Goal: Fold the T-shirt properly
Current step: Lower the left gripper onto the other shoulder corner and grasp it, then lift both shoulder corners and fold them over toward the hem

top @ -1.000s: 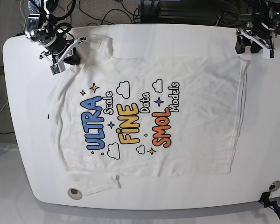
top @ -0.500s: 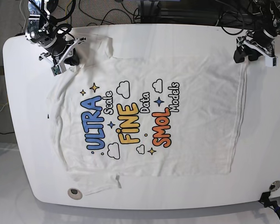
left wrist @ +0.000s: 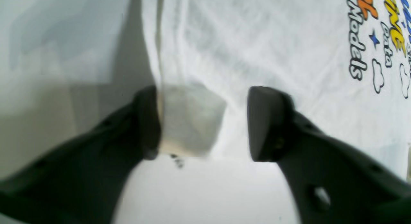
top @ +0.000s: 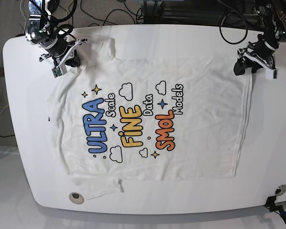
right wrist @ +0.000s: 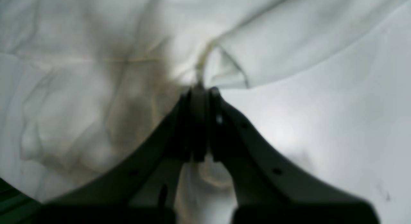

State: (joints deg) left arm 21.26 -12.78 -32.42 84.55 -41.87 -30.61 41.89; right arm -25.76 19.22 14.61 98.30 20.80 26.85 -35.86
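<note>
Pinched shut on a fold of white cloth at the sleeve corner of the T-shirt (top: pixel 152 119), at the far left of the base view: the right gripper (top: pixel 69 61), its two dark fingers (right wrist: pixel 205 121) pressed together in the wrist view with a ridge of fabric rising from between them. Spread print-up across the white table (top: pixel 271 133), the shirt itself, collar end toward that gripper and hem toward the other side, wrinkled but mostly flat. Across its middle, blue "ULTRA" (top: pixel 97 126), then yellow "FINE" (top: pixel 131 126), then orange "SMOL" (top: pixel 165 130), with small clouds and stars scattered around the words. At the shirt's far hem corner, on the right of the base view: the left gripper (top: pixel 244 67), jaws standing wide apart in its wrist view (left wrist: pixel 204 123), one finger on the table side of the hem, the other over the cloth, nothing clamped between them. Near the shirt's lower left corner, a small round insert (top: pixel 75 196) in the tabletop.
</note>
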